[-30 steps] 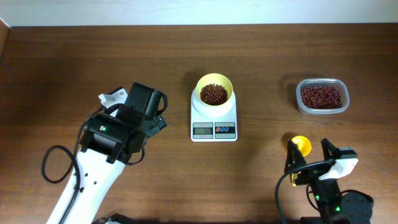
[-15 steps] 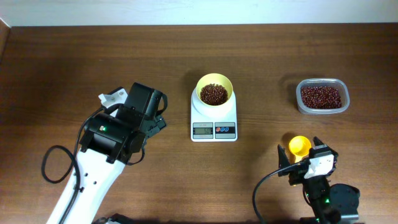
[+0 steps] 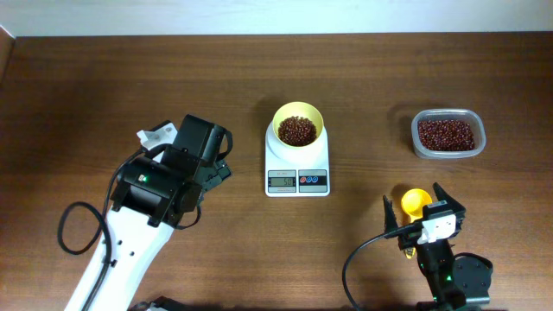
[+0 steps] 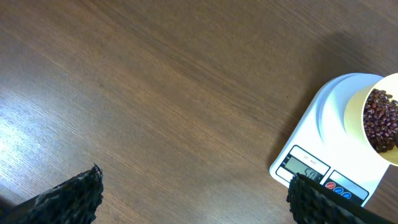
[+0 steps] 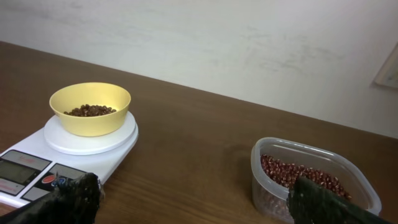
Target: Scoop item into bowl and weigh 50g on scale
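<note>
The yellow bowl point(image 3: 298, 117) holds a heap of red-brown beans point(image 3: 297, 130) and stands on the white scale point(image 3: 297, 162). The scale's display point(image 4: 308, 168) seems to read about 50. In the right wrist view the bowl point(image 5: 91, 118) and scale point(image 5: 118, 155) are at the left. My left gripper point(image 4: 196, 177) is open and empty over bare table, left of the scale point(image 4: 311, 134). My right gripper point(image 5: 196, 186) is open and empty. From overhead its fingers point(image 3: 419, 212) flank the small yellow scoop point(image 3: 416, 202) lying on the table.
A clear plastic container point(image 3: 447, 134) of more beans stands at the right; it also shows in the right wrist view point(image 5: 311, 180). The left arm point(image 3: 164, 186) lies across the left front of the table. A pale wall is behind.
My right arm has moved left and turned, so its open fingers now are high above the scoop. The scoop, bowl, scale and left arm have not moved.
</note>
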Robot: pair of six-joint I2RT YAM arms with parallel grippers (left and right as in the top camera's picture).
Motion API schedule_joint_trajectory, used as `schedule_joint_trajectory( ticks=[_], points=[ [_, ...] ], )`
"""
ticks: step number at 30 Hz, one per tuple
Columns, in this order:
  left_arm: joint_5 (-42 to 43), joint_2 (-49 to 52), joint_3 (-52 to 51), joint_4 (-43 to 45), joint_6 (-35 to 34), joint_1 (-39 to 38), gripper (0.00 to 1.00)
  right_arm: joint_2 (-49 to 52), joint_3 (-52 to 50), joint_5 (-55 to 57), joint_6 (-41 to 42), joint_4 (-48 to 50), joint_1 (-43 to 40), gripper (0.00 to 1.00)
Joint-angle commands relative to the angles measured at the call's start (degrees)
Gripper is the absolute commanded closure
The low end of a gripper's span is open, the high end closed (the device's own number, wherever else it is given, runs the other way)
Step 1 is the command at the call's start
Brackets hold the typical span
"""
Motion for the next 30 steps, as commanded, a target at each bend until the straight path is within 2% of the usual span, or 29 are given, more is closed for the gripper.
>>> schedule_joint_trajectory(
  ticks=[1,5,16,24,30],
  points=[
    [-0.52,-0.68,0.09,-0.07,0.07,0.24,0.01,-0.66,-0.63,-0.74,-0.42,1.42,0.48,0.01],
    [-0.52,-0.68,0.09,-0.07,0.07,0.24,0.01,-0.66,-0.63,-0.72,-4.26,1.97,0.48,0.01],
    [-0.52,-0.68,0.11,-0.07,0.07,0.24,0.01,-0.66,-3.08,-0.76,-4.46,9.55,0.55,0.01],
    [-0.52,-0.68,0.11,-0.07,0.07,0.24,0.01,-0.66,-3.08,-0.72,-4.44,3.15,0.52,0.01],
    [-0.52,-0.68,0.11,-0.07,0.07,0.24,0.01,-0.66,-3.08,-0.52,-4.44,3.13,0.52,0.01]
  ],
)
